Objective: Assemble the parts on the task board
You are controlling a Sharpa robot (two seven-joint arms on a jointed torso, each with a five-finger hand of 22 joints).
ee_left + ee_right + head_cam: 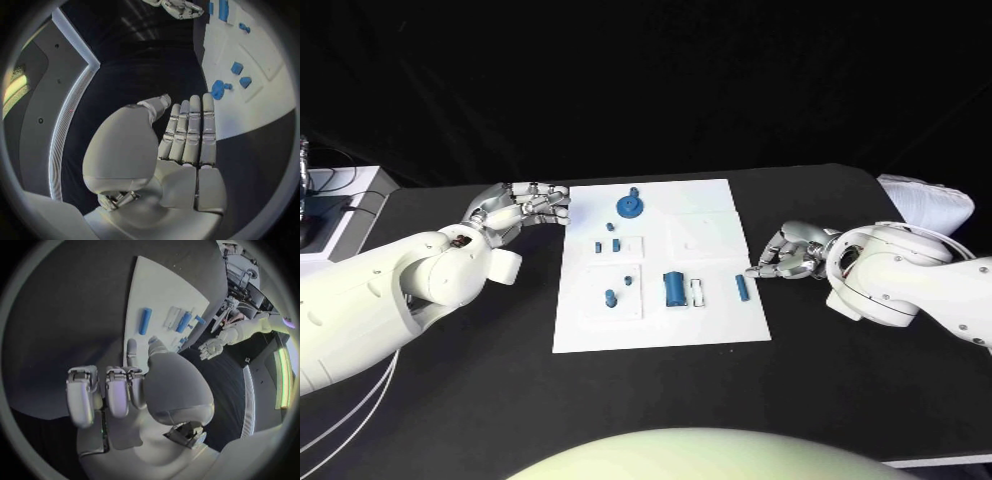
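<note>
Well, looks like the very start: neither robot hand has picked up anything. Left robot hand [524,208] sits just off the board's [661,335] far left corner, fingers straight & side by side in its wrist view, holding nothing. Right robot hand [788,254] is just off the board's right edge, fingers curled in, also holding nothing. Blue parts lie on the board: round disc [632,206] at the far end, long bar [675,288] mid-board, slim bar [741,288] nearest the right robot hand. Next, I'd guess: reach in, pinch one piece.
</note>
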